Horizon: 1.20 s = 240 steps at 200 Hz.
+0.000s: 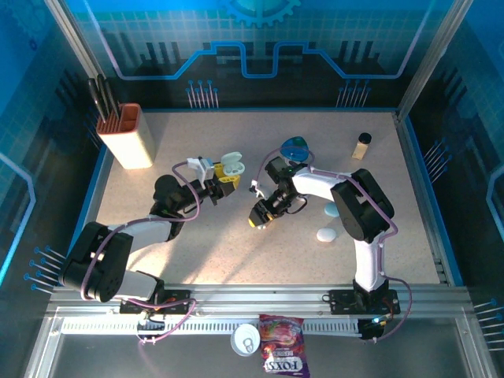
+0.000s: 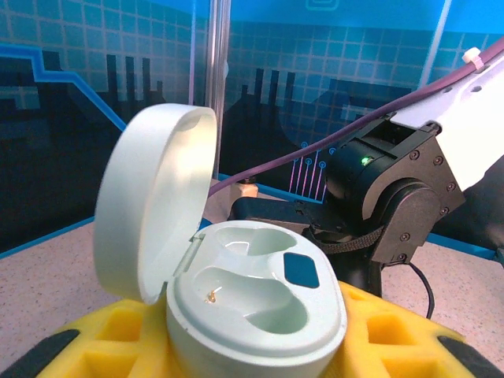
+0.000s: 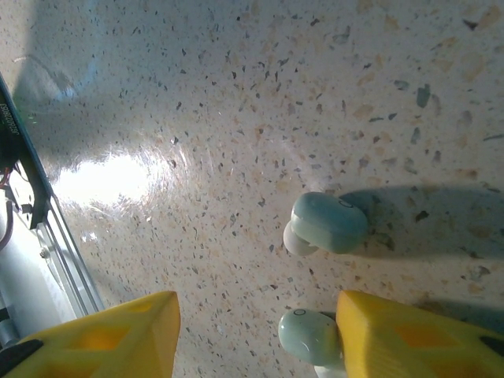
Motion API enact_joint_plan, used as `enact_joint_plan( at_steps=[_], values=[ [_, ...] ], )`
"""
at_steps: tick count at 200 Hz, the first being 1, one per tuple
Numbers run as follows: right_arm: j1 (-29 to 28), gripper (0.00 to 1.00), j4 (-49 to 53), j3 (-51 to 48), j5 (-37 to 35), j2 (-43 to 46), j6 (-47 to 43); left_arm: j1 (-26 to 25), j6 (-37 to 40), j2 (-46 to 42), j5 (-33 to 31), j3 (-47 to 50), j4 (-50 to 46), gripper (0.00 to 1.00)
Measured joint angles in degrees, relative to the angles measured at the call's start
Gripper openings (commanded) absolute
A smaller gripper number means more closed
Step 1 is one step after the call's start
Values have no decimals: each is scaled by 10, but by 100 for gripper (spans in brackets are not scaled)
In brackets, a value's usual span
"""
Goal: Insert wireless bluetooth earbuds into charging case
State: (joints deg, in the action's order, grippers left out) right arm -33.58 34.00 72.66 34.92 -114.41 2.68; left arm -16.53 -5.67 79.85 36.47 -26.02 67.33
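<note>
My left end effector (image 2: 252, 342) is pinching the open case (image 2: 260, 295) between its yellow fingers (image 2: 390, 335). The lid (image 2: 150, 205) is tipped back and both wells are empty. My right end effector (image 3: 256, 339) hangs low over the counter (image 3: 236, 118), fingers spread, nothing clamped. One pale teal earbud (image 3: 327, 224) lies on the counter just ahead of the gap. A second earbud (image 3: 309, 337) rests against the inner face of one finger. From above I see a teal case (image 1: 331, 209) and a white case (image 1: 326, 234), both closed, beside the right arm.
</note>
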Motion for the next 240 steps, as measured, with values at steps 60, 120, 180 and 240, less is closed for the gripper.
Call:
enact_joint_plan(
  at_steps=[60, 120, 180, 240],
  values=[
    [3, 55, 1, 5, 3, -12, -8, 0, 0, 0, 4, 0, 0, 35],
    [7, 45, -8, -4, 2, -13, -17, 0, 0, 0, 4, 0, 0, 35],
    [11, 37, -16, -33, 5, 3, -16, 0, 0, 4, 8, 0, 2, 35],
    [11, 29, -7, -34, 4, 3, -16, 0, -3, 8, 8, 0, 3, 35]
  ],
)
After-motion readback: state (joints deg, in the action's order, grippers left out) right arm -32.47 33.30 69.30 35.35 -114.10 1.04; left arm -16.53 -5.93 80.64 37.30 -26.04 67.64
